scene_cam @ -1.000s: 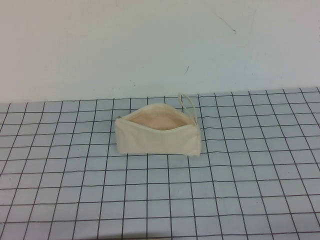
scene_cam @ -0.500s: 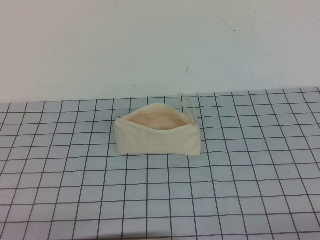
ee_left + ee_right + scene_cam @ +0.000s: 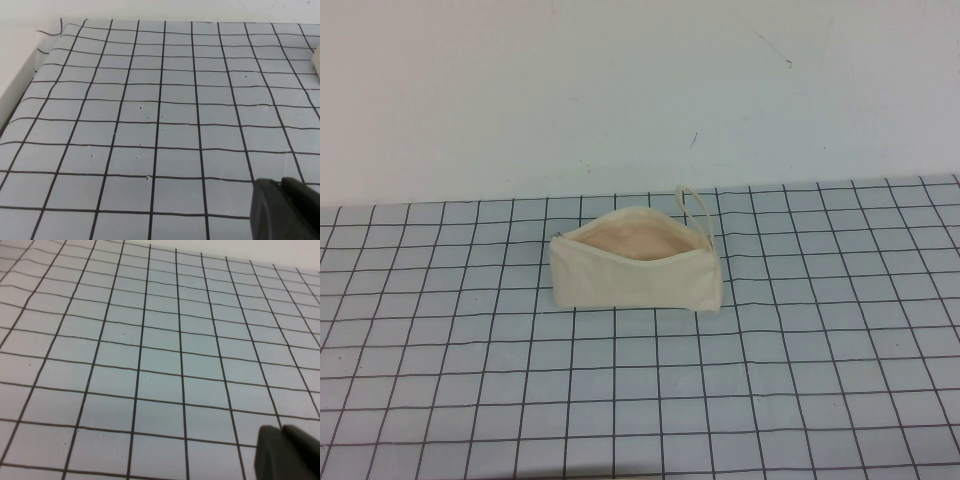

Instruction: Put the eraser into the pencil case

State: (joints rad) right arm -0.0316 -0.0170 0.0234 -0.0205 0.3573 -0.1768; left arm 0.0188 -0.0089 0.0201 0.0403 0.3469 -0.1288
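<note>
pencil case [image 3: 636, 270] open on mat; left tool [image 3: 285, 210], right tool [image 3: 286, 454] parked apart.

A pale grey-blue table cover [image 3: 620, 400] ruled with thin black grid lines fills the near half of the high view, from nine o'clock round to three. Beyond it, toward twelve o'clock, rises a plain off-white wall [image 3: 570, 90] with faint scuffs and small dark marks. Light is soft and even.

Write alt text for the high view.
A cream pencil case stands unzipped on a grey grid-lined table, its pinkish lining showing and a thin loop strap at its right end. No eraser shows, and neither the left claw nor the right claw is in this view.
</note>
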